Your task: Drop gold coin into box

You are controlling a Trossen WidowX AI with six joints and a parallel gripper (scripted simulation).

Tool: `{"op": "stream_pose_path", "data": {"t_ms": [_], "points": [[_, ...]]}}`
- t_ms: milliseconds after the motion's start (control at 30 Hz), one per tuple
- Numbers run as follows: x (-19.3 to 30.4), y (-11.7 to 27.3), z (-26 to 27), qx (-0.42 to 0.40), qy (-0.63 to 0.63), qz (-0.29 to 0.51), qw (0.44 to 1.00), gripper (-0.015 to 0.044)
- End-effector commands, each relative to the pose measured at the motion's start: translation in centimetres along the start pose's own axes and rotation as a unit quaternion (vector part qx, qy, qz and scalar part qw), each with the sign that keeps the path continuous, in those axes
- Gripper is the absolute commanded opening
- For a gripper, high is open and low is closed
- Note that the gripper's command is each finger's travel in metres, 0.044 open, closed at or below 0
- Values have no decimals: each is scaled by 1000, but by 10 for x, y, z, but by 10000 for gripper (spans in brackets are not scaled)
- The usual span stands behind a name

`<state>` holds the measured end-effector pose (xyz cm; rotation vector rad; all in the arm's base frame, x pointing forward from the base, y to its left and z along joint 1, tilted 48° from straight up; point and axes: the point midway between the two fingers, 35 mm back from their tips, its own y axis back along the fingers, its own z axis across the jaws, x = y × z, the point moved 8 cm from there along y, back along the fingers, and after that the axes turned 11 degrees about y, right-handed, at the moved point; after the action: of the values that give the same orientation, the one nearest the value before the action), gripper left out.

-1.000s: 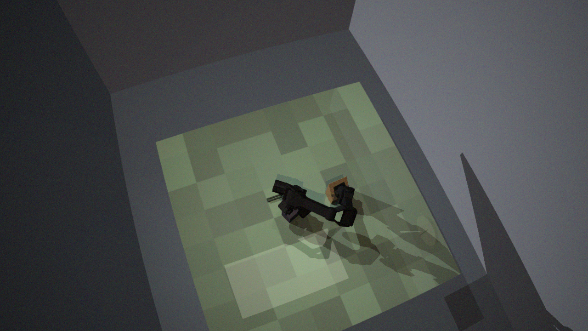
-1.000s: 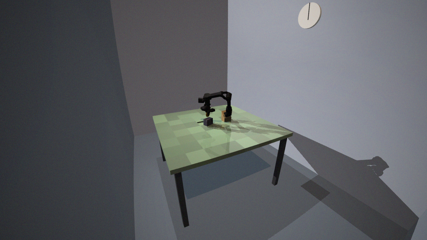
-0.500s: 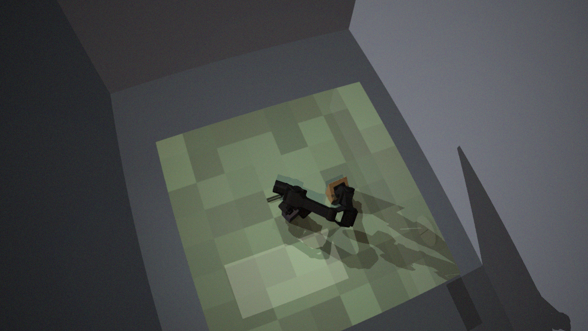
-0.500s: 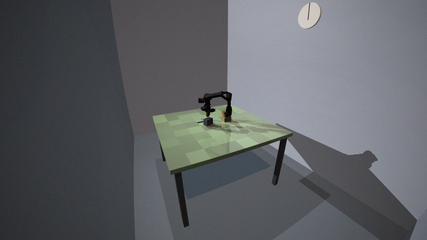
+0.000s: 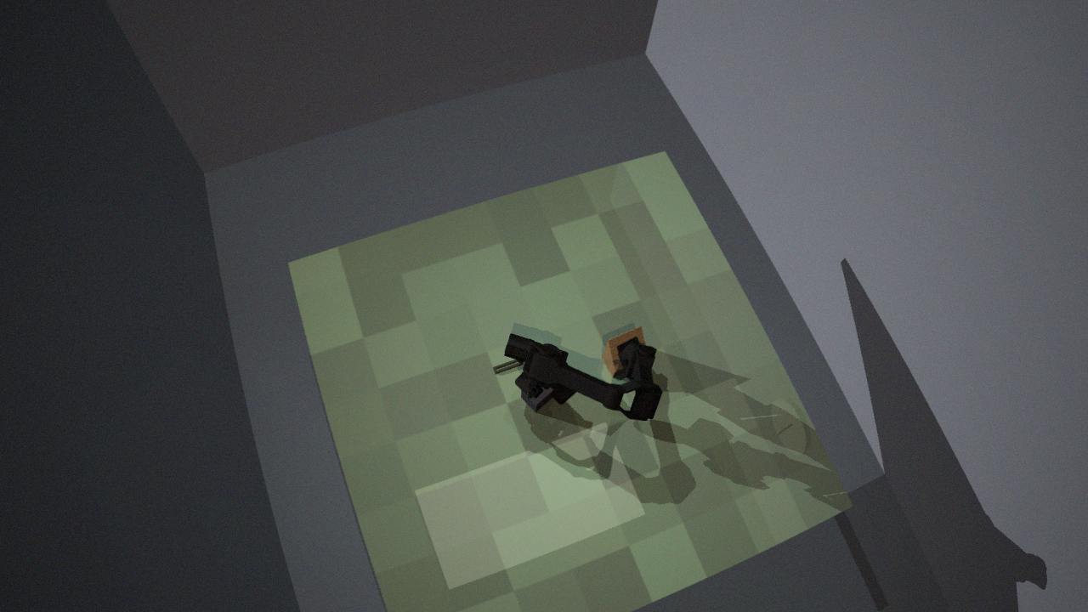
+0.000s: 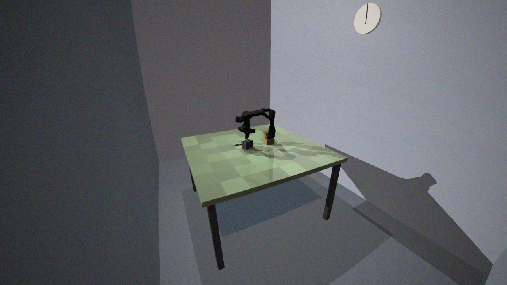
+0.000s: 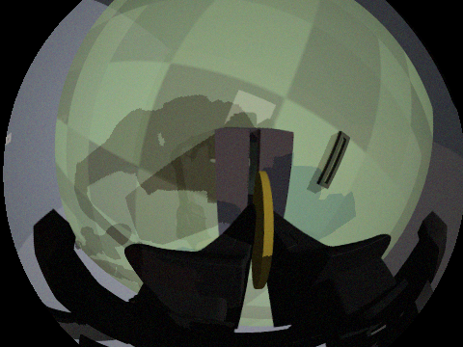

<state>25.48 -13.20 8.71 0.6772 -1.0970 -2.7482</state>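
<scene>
We have the gripper [image 7: 260,245] clenched on the gold coin [image 7: 262,231], which stands edge-on between the two dark fingers. Directly below the fingertips sits the grey box [image 7: 253,161], and the coin's lower edge lines up with the dark slot [image 7: 255,150] in its lid; we cannot tell whether they touch. Beyond the box and off to the right of the gripper lies the dark-green holder [image 7: 332,161] on the green checkered table [image 7: 212,39].

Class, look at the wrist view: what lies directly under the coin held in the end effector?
Under the coin sits the grey box, its dark slot nearly in line with the coin's edge. The coin and fingers cover the box's near side.
</scene>
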Motion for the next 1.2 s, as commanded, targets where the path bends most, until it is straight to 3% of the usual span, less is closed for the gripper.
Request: {"op": "stream_pose_path", "data": {"t_ms": [0, 1167], "points": [[0, -3, 0, -1, -3, -1, 1000, 0], [0, -18, 1, -1, -5, -1, 1000, 0]]}}
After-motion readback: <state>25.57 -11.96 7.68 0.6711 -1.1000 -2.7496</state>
